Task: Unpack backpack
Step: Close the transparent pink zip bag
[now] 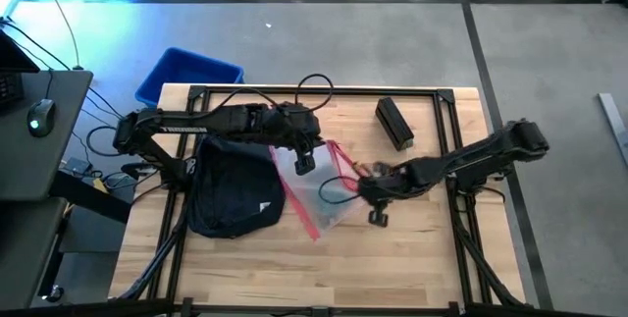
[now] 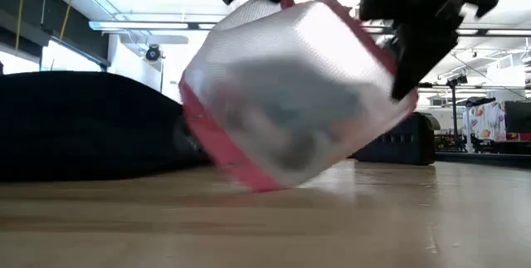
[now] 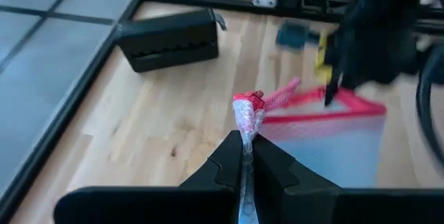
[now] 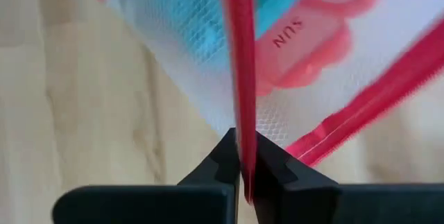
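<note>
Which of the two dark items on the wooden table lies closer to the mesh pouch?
The large navy fabric backpack, right beside the red-trimmed mesh pouch; the small black rectangular box sits apart.

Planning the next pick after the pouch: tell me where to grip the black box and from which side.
Grip the black box across its narrow width, coming straight down from above. It lies flat, long and slim, near the table's far edge, with bare wood along both long sides for an open claw.

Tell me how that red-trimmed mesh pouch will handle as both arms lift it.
Probably floppy: the mesh pouch hangs slanted between the left gripper and right gripper, each pinching only its thin edge. Probably light, since those thin pinches carry it. The items showing through may slide towards the low corner.
</note>
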Controlling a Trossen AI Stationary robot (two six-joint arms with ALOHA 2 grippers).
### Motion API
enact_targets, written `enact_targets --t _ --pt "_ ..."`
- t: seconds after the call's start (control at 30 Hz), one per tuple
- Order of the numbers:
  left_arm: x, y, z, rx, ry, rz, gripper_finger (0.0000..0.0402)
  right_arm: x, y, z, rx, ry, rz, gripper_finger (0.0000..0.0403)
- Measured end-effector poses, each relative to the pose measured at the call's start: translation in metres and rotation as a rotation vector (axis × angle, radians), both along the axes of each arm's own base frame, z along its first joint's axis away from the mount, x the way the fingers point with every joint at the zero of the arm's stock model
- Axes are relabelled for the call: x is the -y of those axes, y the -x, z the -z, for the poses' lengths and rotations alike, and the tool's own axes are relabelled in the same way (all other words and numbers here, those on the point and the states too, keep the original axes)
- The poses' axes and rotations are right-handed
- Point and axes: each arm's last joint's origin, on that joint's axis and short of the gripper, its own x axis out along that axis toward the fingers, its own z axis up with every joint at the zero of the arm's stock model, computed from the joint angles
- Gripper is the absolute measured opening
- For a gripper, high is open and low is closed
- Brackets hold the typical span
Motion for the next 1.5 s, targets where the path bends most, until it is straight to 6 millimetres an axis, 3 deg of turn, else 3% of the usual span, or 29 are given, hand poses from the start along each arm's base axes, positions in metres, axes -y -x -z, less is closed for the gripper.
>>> enact_targets --t 0.17,0.3,0.57,0.83,1.17,1.5 --pt "0.001 0.008 -0.002 -0.025 0.016 -0.065 0.0000 0.015 0.049 -0.047 0.059 0.037 0.079 0.0000" --pt "0.011 0.005 0.014 -0.022 0.027 -0.052 0.0000 0.020 0.064 -0.062 0.118 0.039 0.072 0.0000" --pt "0.043 0.008 0.081 -0.052 0.028 -0.019 0.0000 0.014 0.048 -0.038 -0.020 0.089 -0.015 0.0000" --pt "0.053 0.021 0.119 -0.135 0.066 0.004 0.0002 0.000 0.037 -0.025 -0.059 0.049 -0.146 0.0000" --pt "0.030 0.034 0.168 -0.146 0.231 0.014 0.0077 -0.006 0.033 -0.025 -0.020 0.020 -0.193 0.0000" --pt "-0.002 0.050 0.194 -0.155 0.459 -0.122 0.0137 -0.007 0.029 -0.027 0.017 0.000 -0.173 0.0000"
